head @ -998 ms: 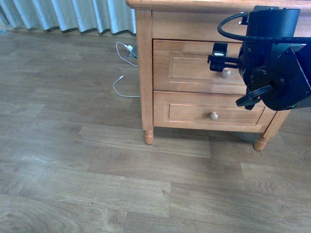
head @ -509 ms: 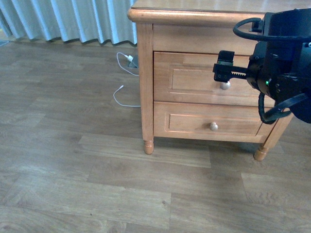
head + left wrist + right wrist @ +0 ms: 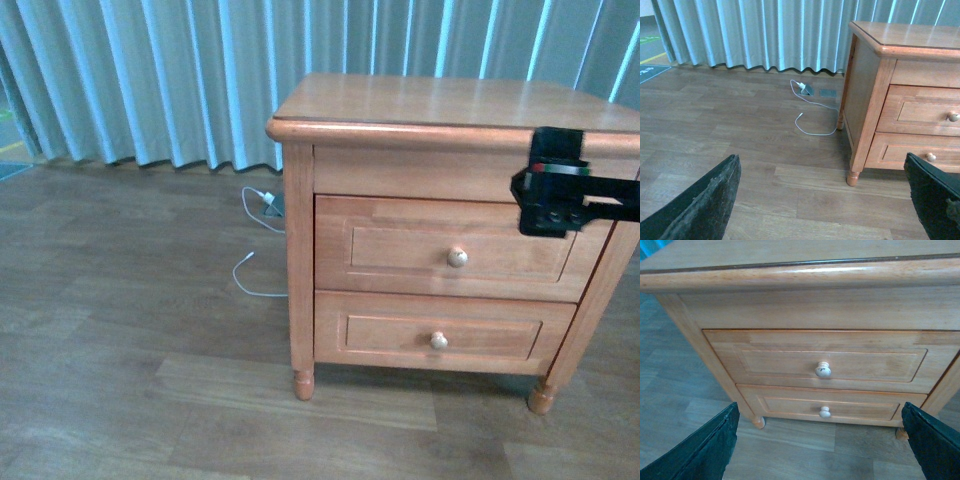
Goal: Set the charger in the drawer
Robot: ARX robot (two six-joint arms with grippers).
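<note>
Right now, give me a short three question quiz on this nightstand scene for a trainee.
1. True or false: the upper drawer of the nightstand is shut.
2. What lies on the floor beside the nightstand, near the curtain? A) a thin white cable B) a shoe C) a book
3. Fill the gap: both wrist views show their gripper fingers spread wide and holding ____.

Key
1. True; both drawer fronts sit flush.
2. A
3. nothing; the left gripper and right gripper are open, and the charger lies on the floor.
</note>
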